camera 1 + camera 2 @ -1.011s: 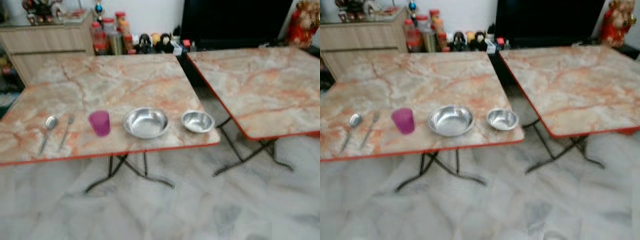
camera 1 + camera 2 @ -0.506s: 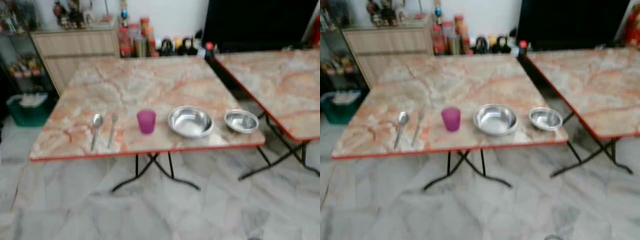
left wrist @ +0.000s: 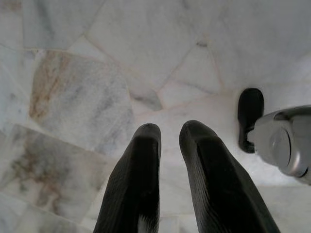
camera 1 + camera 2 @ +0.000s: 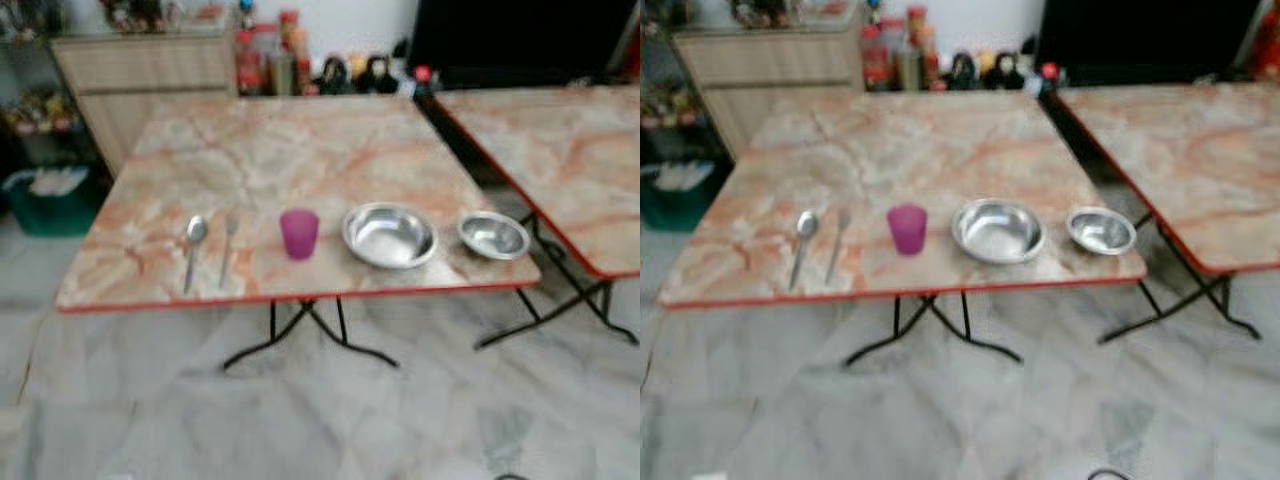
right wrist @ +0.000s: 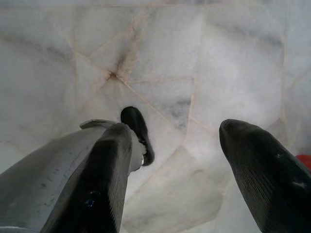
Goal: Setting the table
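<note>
Tableware is seen in a row near the front edge of the marble-patterned folding table (image 4: 300, 150) in the left eye view: a spoon (image 4: 194, 248), a fork (image 4: 226, 248) just beside it, a purple cup (image 4: 299, 233), a large steel bowl (image 4: 389, 234) and a small steel bowl (image 4: 493, 234). Both bowls look empty; the inside of the cup cannot be made out. A second table (image 4: 560, 150) of the same pattern stands to the right, apart from the first. Behind them a wooden cabinet (image 4: 150, 65) and some jars and bottles (image 4: 275, 65) are blurred, and a green bin (image 4: 50, 195) is seen at the far left.

In the right eye view the same row is shown, with the cup at (image 4: 907, 228).

In the left wrist view the left gripper (image 3: 169, 132) hangs over the marble floor (image 3: 146, 48), its fingers nearly closed, with nothing between them.

In the right wrist view the right gripper (image 5: 175, 133) is seen above the floor with its fingers wide apart, also holding nothing.
</note>
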You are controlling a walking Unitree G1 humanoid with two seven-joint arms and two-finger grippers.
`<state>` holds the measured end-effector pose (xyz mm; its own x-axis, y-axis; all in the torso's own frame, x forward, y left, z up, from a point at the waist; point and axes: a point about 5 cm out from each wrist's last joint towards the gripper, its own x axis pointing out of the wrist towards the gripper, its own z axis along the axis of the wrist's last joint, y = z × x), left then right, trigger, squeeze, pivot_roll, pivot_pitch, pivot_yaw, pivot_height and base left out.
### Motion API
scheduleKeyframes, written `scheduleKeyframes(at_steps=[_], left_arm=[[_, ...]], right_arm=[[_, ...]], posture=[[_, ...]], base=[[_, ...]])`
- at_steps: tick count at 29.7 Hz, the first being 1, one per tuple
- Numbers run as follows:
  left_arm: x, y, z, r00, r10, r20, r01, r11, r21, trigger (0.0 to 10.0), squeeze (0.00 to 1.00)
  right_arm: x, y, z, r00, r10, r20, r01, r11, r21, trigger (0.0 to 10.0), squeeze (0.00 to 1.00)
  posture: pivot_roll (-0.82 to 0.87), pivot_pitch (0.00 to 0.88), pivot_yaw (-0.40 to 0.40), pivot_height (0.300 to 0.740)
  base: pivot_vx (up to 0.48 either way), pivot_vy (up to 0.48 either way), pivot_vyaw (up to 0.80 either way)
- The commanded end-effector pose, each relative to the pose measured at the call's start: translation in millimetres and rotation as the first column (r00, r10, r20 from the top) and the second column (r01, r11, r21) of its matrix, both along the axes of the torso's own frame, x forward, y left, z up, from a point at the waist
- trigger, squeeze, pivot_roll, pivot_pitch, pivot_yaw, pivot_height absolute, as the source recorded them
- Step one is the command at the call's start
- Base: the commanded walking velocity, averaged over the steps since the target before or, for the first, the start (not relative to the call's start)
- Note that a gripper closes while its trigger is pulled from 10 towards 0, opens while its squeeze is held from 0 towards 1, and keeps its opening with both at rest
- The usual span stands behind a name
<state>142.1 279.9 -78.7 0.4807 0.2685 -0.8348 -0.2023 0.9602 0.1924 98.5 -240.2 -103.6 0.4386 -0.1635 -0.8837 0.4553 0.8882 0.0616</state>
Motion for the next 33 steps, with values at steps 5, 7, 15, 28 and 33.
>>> scheduleKeyframes(at_steps=[5,7,15,28,33], left_arm=[[-11.1,0.7,-3.9,0.999,-0.001,-0.039,0.001,1.0,0.005,10.0,0.0],[-10.9,0.9,-3.8,0.999,-0.005,-0.041,0.005,1.0,0.006,10.0,0.0],[-11.0,1.0,-3.8,0.999,-0.005,-0.041,0.005,1.0,0.006,10.0,0.0],[-11.1,1.1,-3.8,0.999,-0.005,-0.041,0.005,1.0,0.006,10.0,0.0],[-11.0,0.9,-3.8,0.999,-0.005,-0.041,0.005,1.0,0.005,10.0,0.0]], right_arm=[[3.3,-0.1,1.1,0.998,-0.052,0.03,0.052,0.999,0.012,10.0,0.0],[3.9,0.0,1.3,0.998,-0.047,0.034,0.046,0.999,0.011,10.0,0.0],[3.7,0.0,1.2,0.999,-0.036,0.028,0.036,0.999,0.007,10.0,0.0],[4.2,-1.1,1.5,1.0,0.025,0.009,-0.025,1.0,-0.01,10.0,0.0],[3.3,-0.2,1.1,0.999,-0.035,0.023,0.035,0.999,0.008,10.0,0.0]], posture=[[-0.01,0.079,-0.011,0.74],[-0.01,0.079,-0.011,0.74],[-0.01,0.079,-0.011,0.74],[-0.01,0.082,-0.01,0.74],[-0.01,0.082,-0.01,0.74]], base=[[0.246,0.0,0.0],[0.27,0.0,0.0],[0.282,0.0,0.0],[0.358,0.0,0.21],[0.362,0.0,0.16]])
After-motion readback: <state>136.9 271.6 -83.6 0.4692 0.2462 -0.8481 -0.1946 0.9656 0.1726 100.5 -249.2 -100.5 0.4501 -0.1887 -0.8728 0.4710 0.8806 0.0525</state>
